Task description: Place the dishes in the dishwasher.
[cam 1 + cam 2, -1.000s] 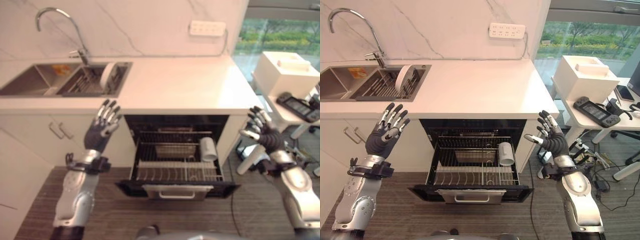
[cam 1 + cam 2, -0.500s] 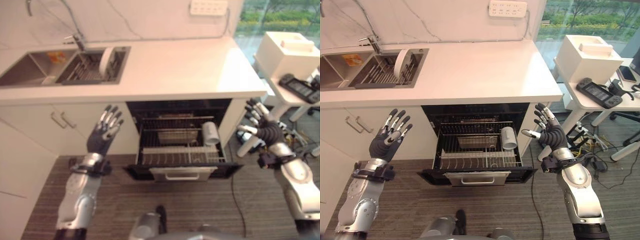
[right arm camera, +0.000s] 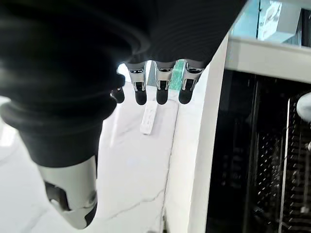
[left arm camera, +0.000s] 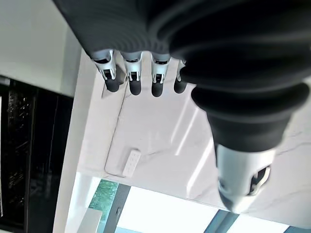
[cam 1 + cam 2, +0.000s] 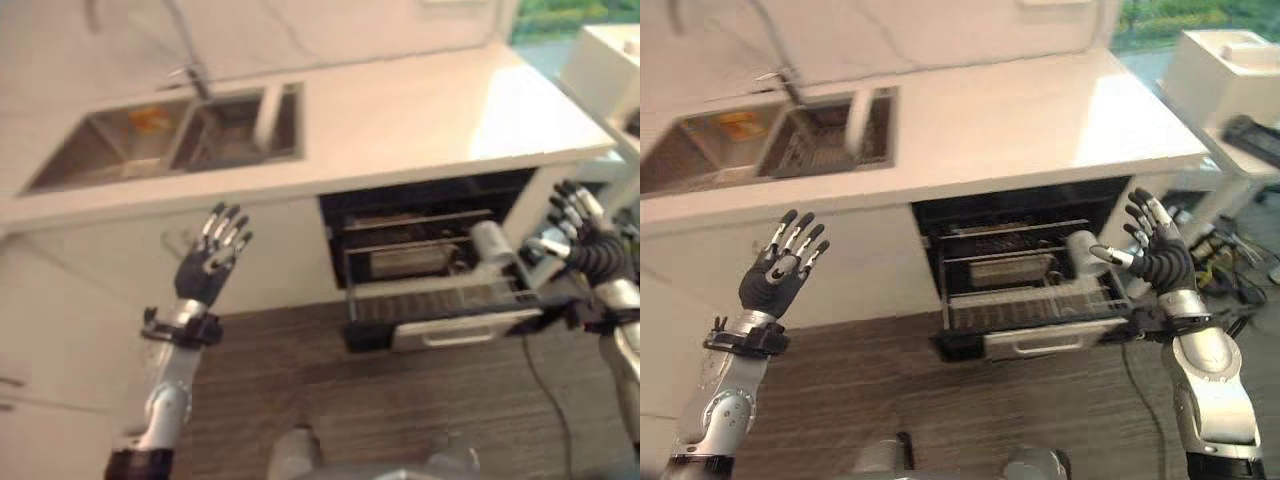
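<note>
- The dishwasher (image 5: 1030,290) is seen open under the white bench (image 5: 1020,120), with its rack (image 5: 1035,300) pulled out over the wood-patterned floor (image 5: 890,380).
- A white cup (image 5: 1083,250) is seen lying on its side at the right end of the rack, and a metal basket (image 5: 1012,270) is set in the middle of the rack.
- A white plate (image 5: 856,122) is seen standing on edge in the right basin of the sink (image 5: 750,150), which is let into the bench to the left of the dishwasher; a tap (image 5: 780,80) is seen behind the sink.
- The left hand (image 5: 780,275) is held up in front of the cabinet door, left of the dishwasher, with its fingers (image 4: 131,80) straight and spread apart; nothing is held.
- The right hand (image 5: 1155,255) is raised just beside the right edge of the rack, near the cup, with its fingers (image 3: 160,90) straight and apart; nothing is held by it.
- A white socket strip (image 4: 131,162) is seen on the marble wall behind the bench.
</note>
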